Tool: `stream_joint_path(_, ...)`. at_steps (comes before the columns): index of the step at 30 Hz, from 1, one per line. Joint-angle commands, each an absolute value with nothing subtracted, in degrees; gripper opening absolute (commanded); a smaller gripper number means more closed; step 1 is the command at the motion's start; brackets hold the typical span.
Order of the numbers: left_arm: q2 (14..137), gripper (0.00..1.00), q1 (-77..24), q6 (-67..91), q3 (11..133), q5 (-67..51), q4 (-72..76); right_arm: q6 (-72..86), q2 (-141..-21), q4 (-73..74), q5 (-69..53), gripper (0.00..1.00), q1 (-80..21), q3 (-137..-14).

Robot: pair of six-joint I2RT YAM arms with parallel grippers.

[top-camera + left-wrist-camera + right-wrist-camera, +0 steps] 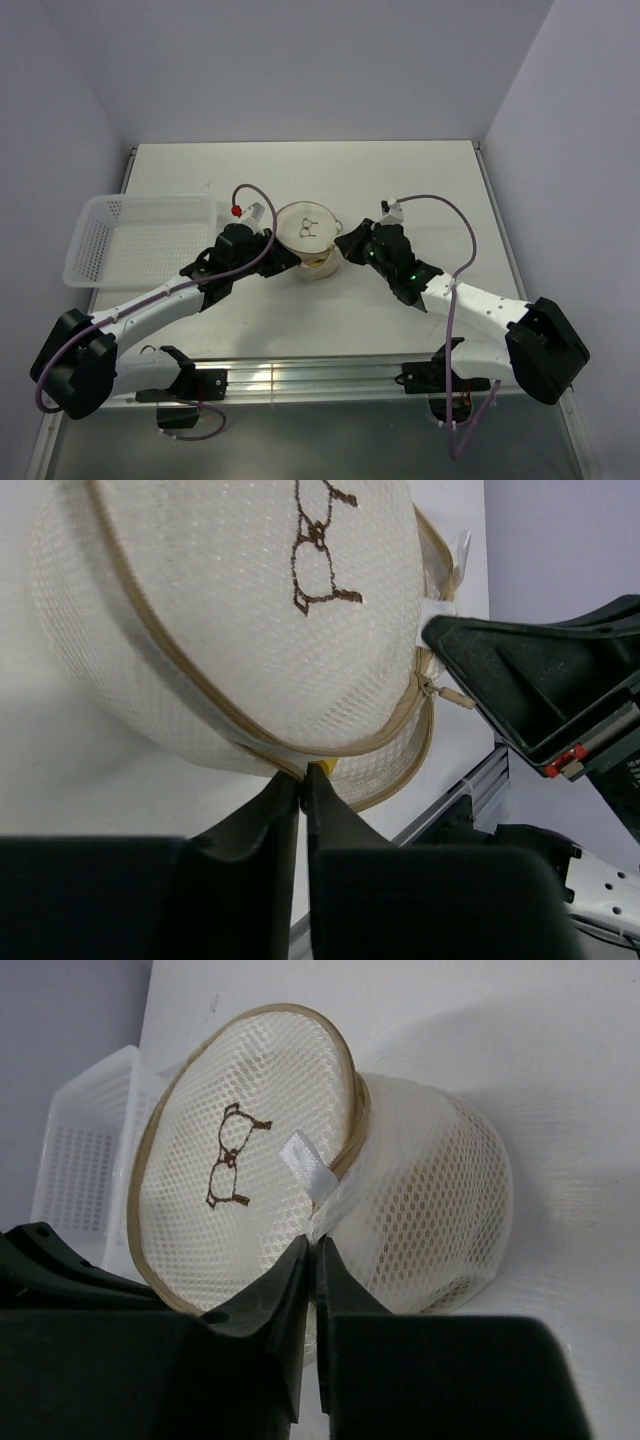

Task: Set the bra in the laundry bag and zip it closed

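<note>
Pinching the laundry bag [306, 235] from opposite sides: left gripper [303, 780], right gripper [312, 1252]

White perforated basket [140, 240], left on table [420, 180]

White table [300, 170], matte, boxed in on three sides by plain pale-lavender walls: back wall [300, 60], left wall [50, 120], right wall [580, 120]. Aluminium rail [300, 378] along the table's near edge, catching glare. Metal trim [498, 215] on the side edges. Light even, shadows soft.
</note>
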State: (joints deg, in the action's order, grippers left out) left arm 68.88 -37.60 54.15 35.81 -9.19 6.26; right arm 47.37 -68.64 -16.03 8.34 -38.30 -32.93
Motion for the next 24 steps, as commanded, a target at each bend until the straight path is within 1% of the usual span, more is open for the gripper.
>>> stream_joint_path(1,68.7,0.10,-37.8,52.0,36.9,-6.9,9.1,46.5,-66.1,-23.0,7.8,0.06,-38.0,-30.8)
stream_joint_path(2,68.7,0.07,-37.8,51.6,36.9,-6.3,9.0,46.5,-65.8,-24.9,7.7,0.05,-38.0,-29.6)
stream_joint_path(3,68.7,0.01,-37.8,50.5,36.9,-5.0,8.9,46.6,-65.7,-26.0,7.6,0.03,-38.0,-29.0)
stream_joint_path(4,68.7,0.00,-37.8,49.8,36.9,-4.1,8.7,46.6,-65.1,-27.2,7.5,0.00,-38.0,-28.3)
stream_joint_path(8,69.1,0.00,-37.2,47.1,37.5,2.2,6.3,47.5,-63.6,-36.4,7.0,0.00,-37.9,-23.0)
stream_joint_path(11,69.1,0.00,-36.7,45.6,38.8,4.5,5.7,47.5,-62.8,-41.5,7.2,0.00,-38.0,-20.5)
stream_joint_path(12,69.1,0.03,-36.7,45.4,39.8,4.8,4.6,47.6,-62.8,-42.6,7.3,0.00,-38.0,-20.0)
stream_joint_path(13,68.8,0.10,-36.7,45.1,40.2,4.3,4.0,47.7,-62.9,-43.6,7.5,0.00,-38.0,-19.4)
stream_joint_path(14,68.6,0.19,-36.7,44.7,40.7,3.6,3.5,47.7,-63.0,-45.9,7.6,0.00,-38.0,-18.6)
stream_joint_path(15,68.4,0.40,-37.0,44.9,41.3,2.8,1.9,47.6,-63.1,-47.1,7.4,0.00,-38.0,-18.3)
stream_joint_path(16,67.1,0.55,-38.0,45.0,41.5,1.8,1.0,47.4,-63.5,-47.5,7.8,0.00,-38.1,-18.3)
stream_joint_path(17,66.1,0.59,-38.7,45.3,41.6,1.7,0.2,47.3,-63.7,-47.5,8.1,0.00,-38.1,-18.5)
stream_joint_path(18,65.0,0.62,-39.5,45.5,41.7,1.8,-2.7,47.0,-64.0,-47.1,8.3,0.00,-38.1,-18.6)
stream_joint_path(19,62.9,0.62,-40.3,46.0,41.9,1.9,-4.0,46.8,-64.0,-46.6,8.4,0.00,-38.2,-18.9)
stream_joint_path(20,61.8,0.57,-42.1,46.3,42.3,2.5,-5.3,46.4,-64.2,-46.5,8.7,0.00,-38.3,-18.9)
stream_joint_path(21,60.9,0.55,-42.9,47.1,43.0,2.9,-6.6,46.5,-64.2,-46.6,9.1,0.00,-38.3,-18.9)
stream_joint_path(24,58.6,0.51,-45.4,48.9,44.9,3.8,-10.3,46.2,-63.9,-46.6,9.5,0.00,-38.4,-18.7)
